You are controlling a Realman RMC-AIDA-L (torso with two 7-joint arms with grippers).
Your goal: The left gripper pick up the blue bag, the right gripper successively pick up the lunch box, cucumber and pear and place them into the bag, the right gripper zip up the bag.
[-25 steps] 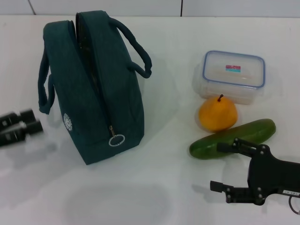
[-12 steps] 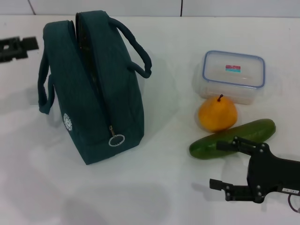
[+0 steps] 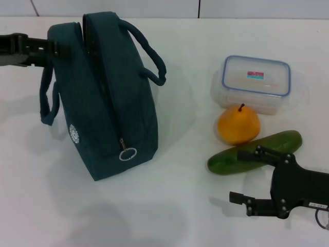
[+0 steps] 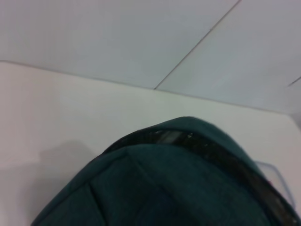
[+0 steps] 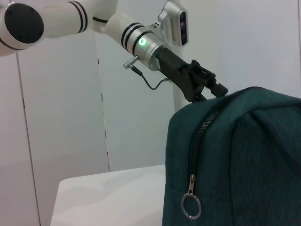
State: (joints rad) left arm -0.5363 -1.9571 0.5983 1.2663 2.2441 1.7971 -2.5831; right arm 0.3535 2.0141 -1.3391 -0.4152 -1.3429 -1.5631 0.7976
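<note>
left gripper (image 3: 51,47) perhaps touching blue bag (image 3: 103,98).

no readable text, lunch box (image 3: 256,83) label illegible, blue bag (image 3: 100,98) logo illegible

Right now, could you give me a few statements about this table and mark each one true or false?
1. The blue bag stands upright on the table. True.
2. The pear is inside the bag. False: it sits on the table between the lunch box and the cucumber.
3. The lunch box's lid is off. False: the lid is on.
4. The left tool is at the bag's top edge. True.
5. The right tool holds the cucumber. False: it is open beside it, holding nothing.
</note>
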